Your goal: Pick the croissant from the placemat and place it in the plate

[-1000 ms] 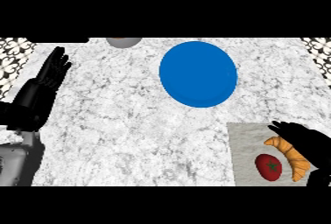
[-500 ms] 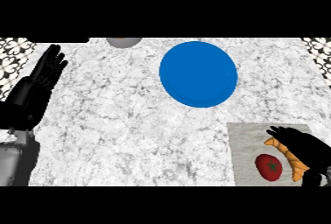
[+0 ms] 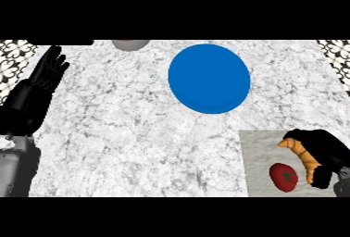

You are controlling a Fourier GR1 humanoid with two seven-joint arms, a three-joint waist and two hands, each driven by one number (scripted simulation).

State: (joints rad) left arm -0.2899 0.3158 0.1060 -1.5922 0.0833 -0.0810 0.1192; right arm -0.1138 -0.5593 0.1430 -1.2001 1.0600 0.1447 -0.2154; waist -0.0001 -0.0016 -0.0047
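- The right robot hand [image 3: 327, 152] curls over the croissant [image 3: 305, 158], which lies on the placemat [image 3: 261, 159].
- A red fruit [image 3: 284, 177] sits just beside the robot hand; a sideways lift could knock it.
- The blue plate [image 3: 209, 77] waits well ahead on the worktop [image 3: 130, 139].
- The left robot hand [image 3: 42, 81] rests open.
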